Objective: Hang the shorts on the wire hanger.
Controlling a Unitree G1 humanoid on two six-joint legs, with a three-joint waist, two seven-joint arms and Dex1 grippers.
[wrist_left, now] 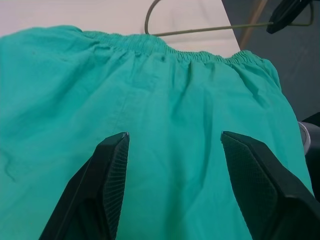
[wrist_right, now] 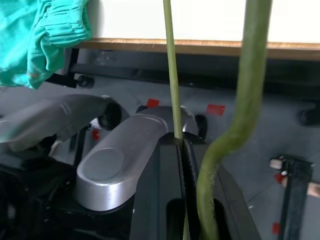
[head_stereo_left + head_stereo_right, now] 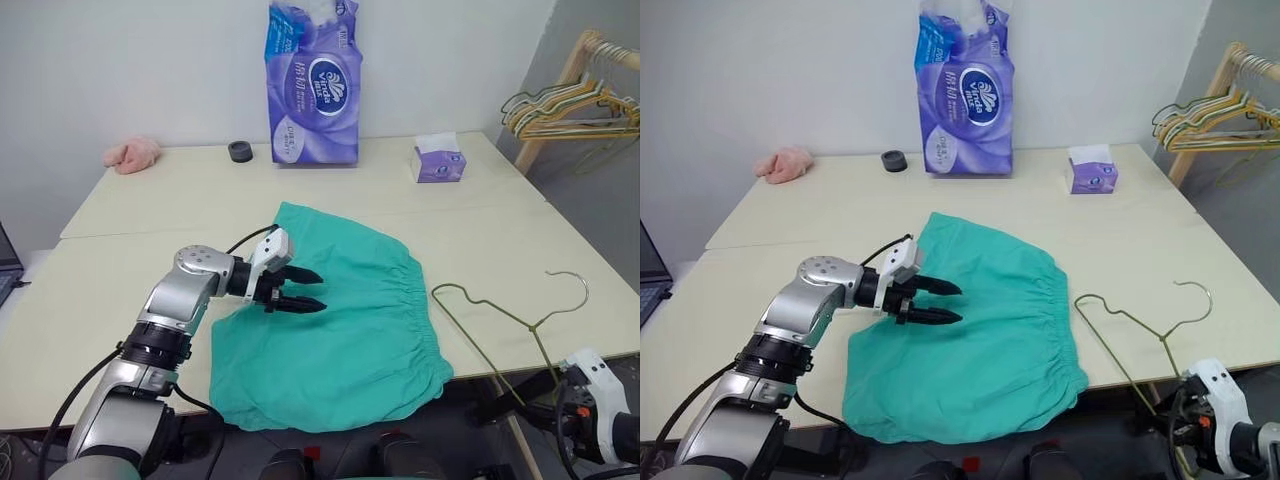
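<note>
The teal-green shorts lie flat in the middle of the table, waistband toward the right, with one corner hanging over the front edge. My left gripper hovers just above their left part, pointing right, open with nothing between its fingers. The wire hanger lies to the right of the waistband, its hook toward the right edge and its lower end sticking out past the table's front. My right gripper is below that front edge, shut on the hanger's wire.
At the back stand a tall purple tissue pack, a small tissue box, a black ring and a pink cloth lump. A wooden rack with several hangers stands beyond the table's right side.
</note>
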